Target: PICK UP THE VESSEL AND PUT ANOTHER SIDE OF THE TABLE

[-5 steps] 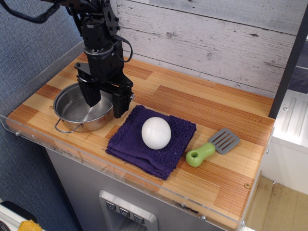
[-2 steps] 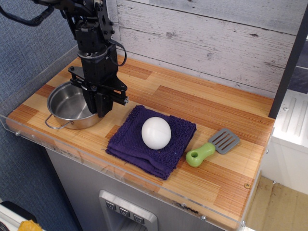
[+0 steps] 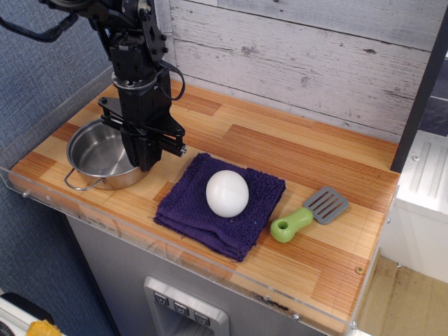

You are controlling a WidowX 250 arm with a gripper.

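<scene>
The vessel [image 3: 96, 155], a shiny shallow steel pot with wire loop handles, sits at the front left corner of the wood-plank table [image 3: 301, 150]. My black gripper [image 3: 144, 161] points straight down at the pot's right rim. Its fingers are drawn together on that rim, one inside the pot and one outside. The pot rests on the table, with one loop handle [image 3: 79, 184] pointing toward the front edge. The arm hides the pot's far right wall.
A folded purple cloth [image 3: 187, 204] lies just right of the pot with a white egg [image 3: 227, 192] on it. A green-handled grey spatula [image 3: 309, 214] lies further right. A clear acrylic rim [image 3: 42, 199] runs along the table's left and front edges.
The fingers have closed from a wide straddle onto the pot's right rim. Gripper and pot have shifted a little to the left, toward the table's left edge.
</scene>
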